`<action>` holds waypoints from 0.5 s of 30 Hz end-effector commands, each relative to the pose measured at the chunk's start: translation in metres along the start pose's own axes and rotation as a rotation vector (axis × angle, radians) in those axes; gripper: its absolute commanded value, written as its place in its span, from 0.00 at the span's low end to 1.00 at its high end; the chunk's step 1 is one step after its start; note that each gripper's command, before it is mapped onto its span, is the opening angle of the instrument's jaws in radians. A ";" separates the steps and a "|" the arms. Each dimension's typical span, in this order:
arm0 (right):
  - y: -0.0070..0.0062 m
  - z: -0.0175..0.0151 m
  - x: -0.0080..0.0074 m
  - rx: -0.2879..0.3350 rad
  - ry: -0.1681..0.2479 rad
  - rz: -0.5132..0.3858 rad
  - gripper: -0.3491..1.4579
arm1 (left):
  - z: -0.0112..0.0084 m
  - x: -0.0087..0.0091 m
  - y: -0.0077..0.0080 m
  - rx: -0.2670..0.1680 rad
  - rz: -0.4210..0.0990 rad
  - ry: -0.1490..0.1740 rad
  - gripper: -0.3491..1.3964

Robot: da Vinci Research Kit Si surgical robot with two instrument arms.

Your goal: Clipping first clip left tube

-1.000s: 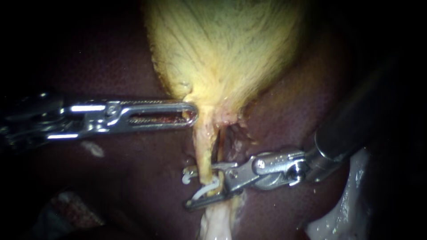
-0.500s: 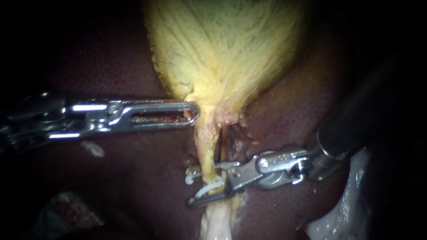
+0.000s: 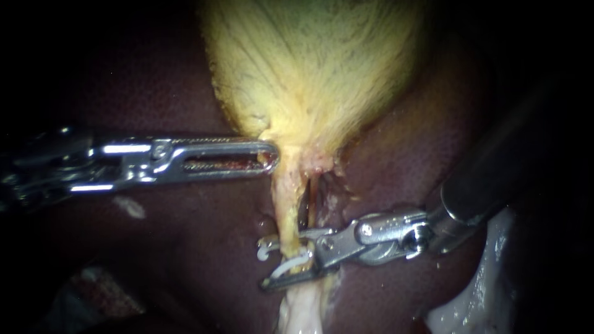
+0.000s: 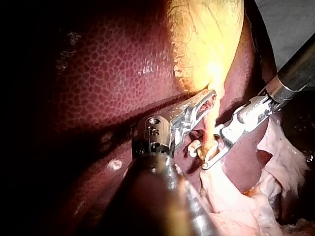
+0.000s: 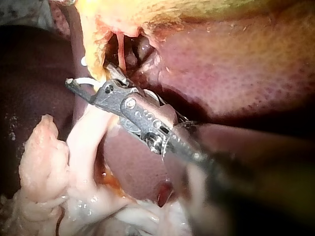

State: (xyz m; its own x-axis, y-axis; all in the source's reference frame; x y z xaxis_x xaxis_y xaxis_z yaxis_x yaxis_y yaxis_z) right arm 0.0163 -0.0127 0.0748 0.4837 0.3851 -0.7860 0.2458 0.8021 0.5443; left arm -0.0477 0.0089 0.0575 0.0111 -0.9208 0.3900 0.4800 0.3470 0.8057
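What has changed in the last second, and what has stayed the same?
The left instrument edged slightly toward the tube, gripping the gallbladder neck throughout. The right instrument barely shifted; its jaws still hold the white clip around the tube. Nothing was released.

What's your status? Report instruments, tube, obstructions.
Left instrument shut on gallbladder. Right instrument holds open clip astride left tube. Nothing in the way.
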 end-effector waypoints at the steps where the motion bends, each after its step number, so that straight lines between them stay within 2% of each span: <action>1: 0.0000 0.0000 0.0000 0.001 0.000 0.000 0.39 | 0.0000 0.0000 0.0000 0.000 0.000 0.000 0.17; 7: 0.0001 0.0001 0.0001 0.000 0.000 0.000 0.37 | 0.0000 0.0000 0.0000 0.000 0.000 0.000 0.17; 11: 0.0003 0.0000 0.0003 0.001 -0.002 0.002 0.30 | 0.0000 0.0000 0.0000 0.000 0.000 0.000 0.17; 13: 0.0002 -0.0003 0.0003 0.002 -0.001 0.019 0.12 | 0.0000 0.0000 0.0000 0.000 0.000 0.000 0.17; 15: 0.0002 -0.0004 0.0003 0.002 -0.001 0.044 0.02 | 0.0000 0.0000 0.0000 0.000 0.000 0.000 0.17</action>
State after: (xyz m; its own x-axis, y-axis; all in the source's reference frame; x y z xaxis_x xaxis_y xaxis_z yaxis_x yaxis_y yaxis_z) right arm 0.0161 -0.0121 0.0747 0.4988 0.4323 -0.7512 0.2184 0.7760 0.5917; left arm -0.0477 0.0088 0.0575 0.0110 -0.9208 0.3899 0.4803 0.3468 0.8056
